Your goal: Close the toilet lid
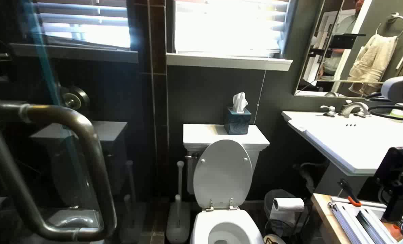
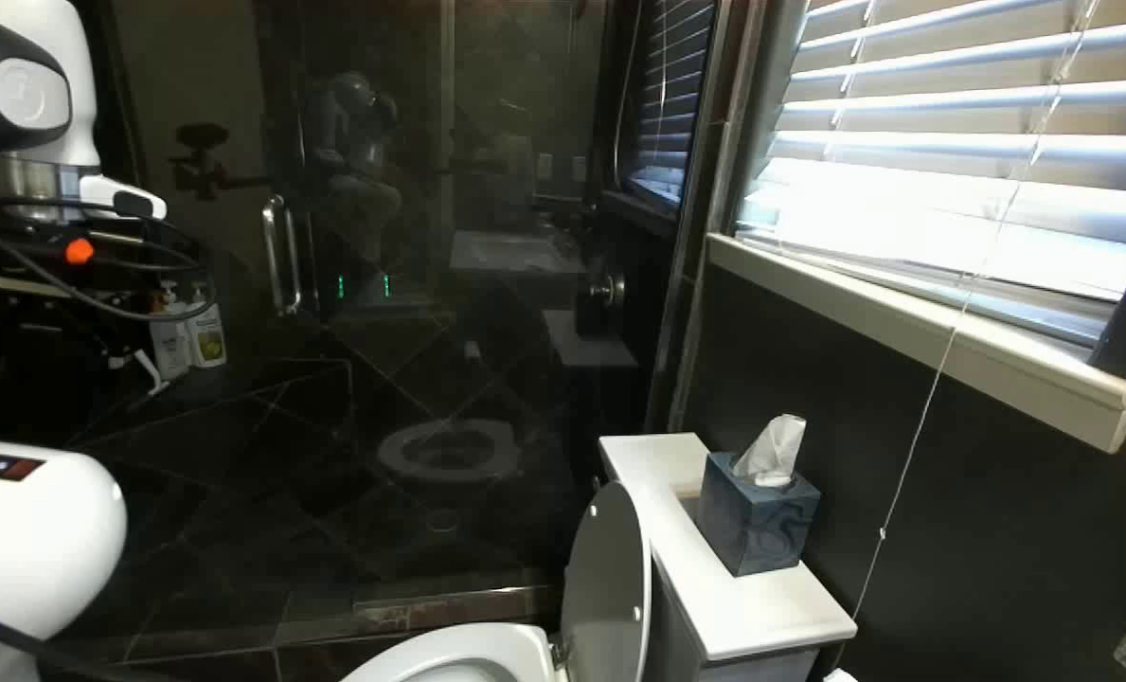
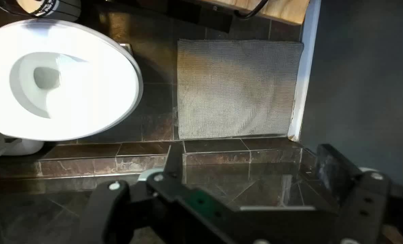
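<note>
In both exterior views, the toilet lid [image 1: 223, 178] is standing raised on its hinges [image 1: 209, 206] at the rear of the toilet seat [image 1: 221, 216], just in front of the tank [image 1: 255, 158], showing its underside with small round bumpers [image 1: 245, 159]. The seat is lying flat over the bowl [image 3: 25, 81]. A blue tissue box [image 1: 238, 122] is sitting on the tank cover [image 1: 203, 134], a white tissue [image 1: 240, 102] sticking up from its top. In the wrist view, the end effector [image 3: 251, 156] is hanging released, its two fingers [image 3: 335, 173] standing well apart. A woven bath mat [image 3: 238, 89] is lying on the tile floor [image 3: 157, 110].
</note>
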